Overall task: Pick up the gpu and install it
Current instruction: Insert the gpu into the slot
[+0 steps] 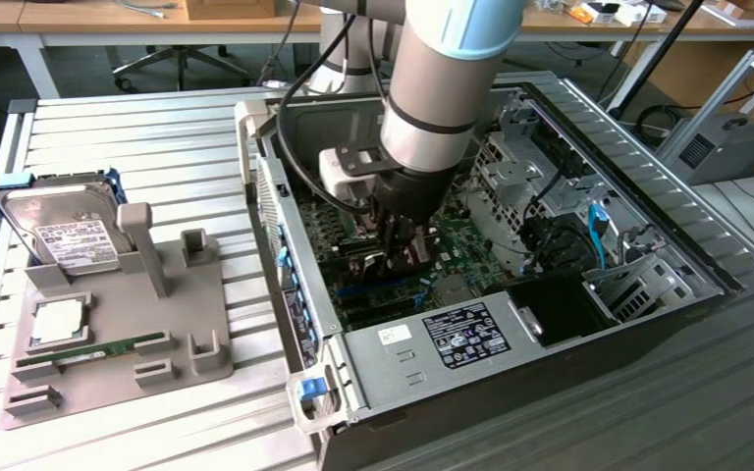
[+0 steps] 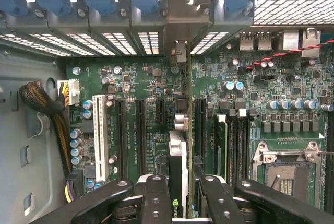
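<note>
In the wrist view the gpu (image 2: 177, 161) shows edge-on as a slim dark card between my two black fingers (image 2: 155, 198). My gripper (image 2: 180, 203) is shut on it. The card stands upright over the green motherboard (image 2: 141, 85), in line with the dark expansion slots, and its silver end bracket (image 2: 179, 51) reaches toward the case's rear slot openings. In the exterior view my gripper (image 1: 400, 245) is down inside the open computer case (image 1: 652, 250), with the dark gpu (image 1: 380, 265) held just above the board.
A grey fixture (image 1: 122, 334) at the exterior view's left holds a silver hard drive (image 1: 63, 231), a green memory stick (image 1: 102, 348) and a square chip (image 1: 60, 319). The power supply (image 1: 462, 339) fills the case's near end. A white slot (image 2: 100, 135) and CPU socket (image 2: 284, 174) flank the card.
</note>
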Robot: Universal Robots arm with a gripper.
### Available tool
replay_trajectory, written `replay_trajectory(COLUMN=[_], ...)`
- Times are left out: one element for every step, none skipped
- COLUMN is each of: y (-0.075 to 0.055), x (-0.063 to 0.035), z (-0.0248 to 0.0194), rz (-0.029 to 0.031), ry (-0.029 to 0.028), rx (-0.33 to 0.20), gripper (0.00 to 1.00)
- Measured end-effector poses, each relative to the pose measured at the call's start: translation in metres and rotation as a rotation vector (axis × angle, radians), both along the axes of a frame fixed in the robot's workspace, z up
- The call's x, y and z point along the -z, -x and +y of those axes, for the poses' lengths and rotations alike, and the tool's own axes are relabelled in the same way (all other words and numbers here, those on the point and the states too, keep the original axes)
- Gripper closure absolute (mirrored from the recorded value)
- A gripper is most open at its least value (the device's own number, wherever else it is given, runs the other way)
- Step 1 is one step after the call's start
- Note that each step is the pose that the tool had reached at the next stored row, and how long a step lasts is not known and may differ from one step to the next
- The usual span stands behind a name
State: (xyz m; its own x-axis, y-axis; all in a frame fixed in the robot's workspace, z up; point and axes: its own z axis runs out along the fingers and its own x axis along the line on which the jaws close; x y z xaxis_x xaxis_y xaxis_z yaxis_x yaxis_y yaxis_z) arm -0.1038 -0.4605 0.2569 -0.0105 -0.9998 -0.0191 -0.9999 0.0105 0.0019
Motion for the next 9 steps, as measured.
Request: replay_trajectory(y=[0.0001,0.0001,0.0001,0.0000,0.0000,0.0000,0.0001,0.0001,0.0001], x=[0.0002,0.0002,0.0003,0.0008,0.0013,0.0013,0.0013,0.0014,0.0017], z=[0.0000,0.0000,0.0000,0.0000,0.0000,0.0000,0.0000,0.0000,0.0000], rz=[0.0001,0.0002,0.0001,-0.0001,0.0000,0.0000,0.0000,0.0000,0.0000], ry=[0.0002,0.0002,0.0001,-0.0002,-0.0001,0.0000,0.0000,0.0000,0.0000], rx=[0.000,0.000,0.000,0.000,0.000,0.000,0.000,0.000,0.000], gripper=[0.73,0.73,0.73,0.73,0.73,0.73,0.73,0.73,0.73])
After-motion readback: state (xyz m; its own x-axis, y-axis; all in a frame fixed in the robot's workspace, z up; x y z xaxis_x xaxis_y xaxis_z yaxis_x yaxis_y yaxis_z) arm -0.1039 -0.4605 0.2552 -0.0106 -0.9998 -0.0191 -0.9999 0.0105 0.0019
